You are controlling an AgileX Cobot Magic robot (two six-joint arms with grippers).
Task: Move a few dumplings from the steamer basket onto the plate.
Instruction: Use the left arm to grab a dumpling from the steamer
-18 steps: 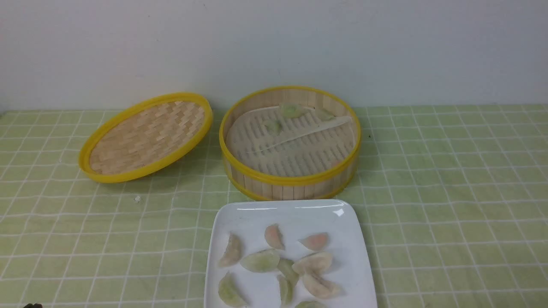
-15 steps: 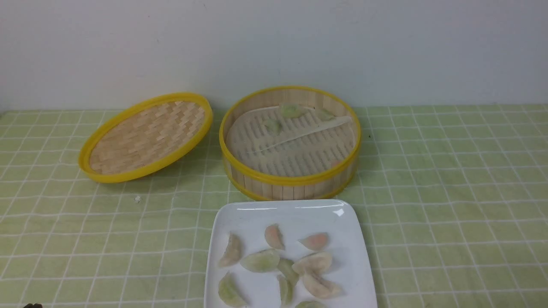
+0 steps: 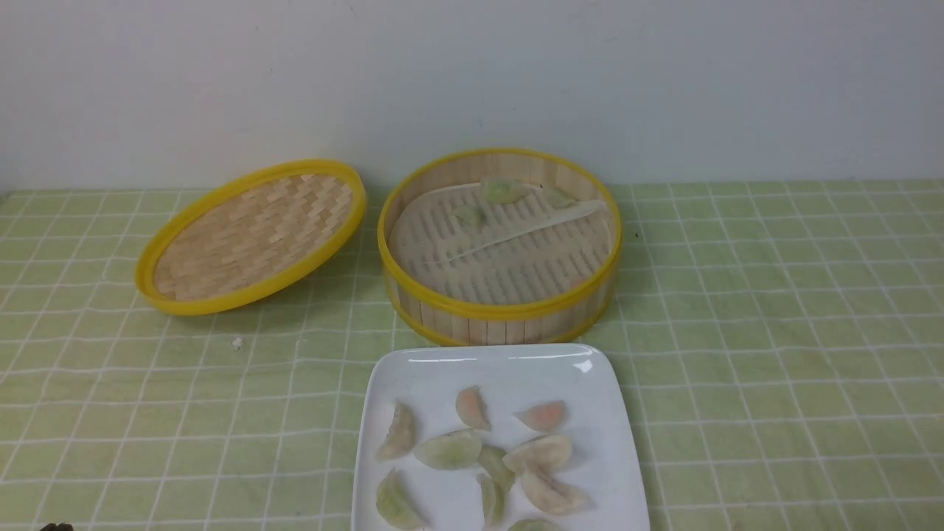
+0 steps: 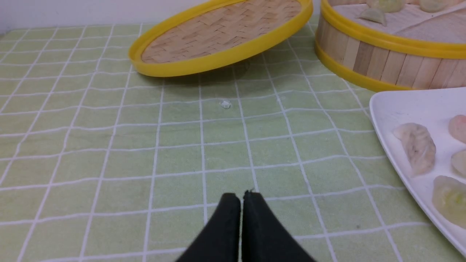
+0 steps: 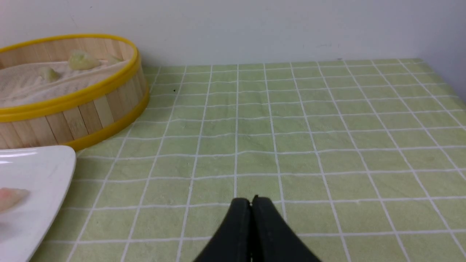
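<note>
we see the green checked cloth (image 3: 737, 332) spread under everything, likely there to give the basket and plate a level, wipeable ground. on it sits our steamer basket (image 3: 505, 328), uncovered so that its inside can be reached, and just nearer to us lies the white plate (image 3: 605, 383), set close so that any carry between them is short. the woven lid (image 3: 251, 243) leans at a tilt to the left of the basket, apparently parked out of our way. going smaller, our left gripper (image 4: 242, 198) and right gripper (image 5: 253, 203) are both closed up, tips together with nothing between them, each over bare cloth beside the plate; we judge them parked at rest. smallest are the dumplings: three green ones (image 3: 504, 190) lie on the liner (image 3: 442, 243) towards the basket's far side, and a pinkish bit shows by the near right wall, perhaps another dumpling mostly hidden by the rim. more green dumplings (image 3: 448, 450) lie on the plate among pinkish ones (image 3: 543, 417) and pale ones (image 3: 552, 494), a few touching. with that many plated, we think the moving may well be finished.
</note>
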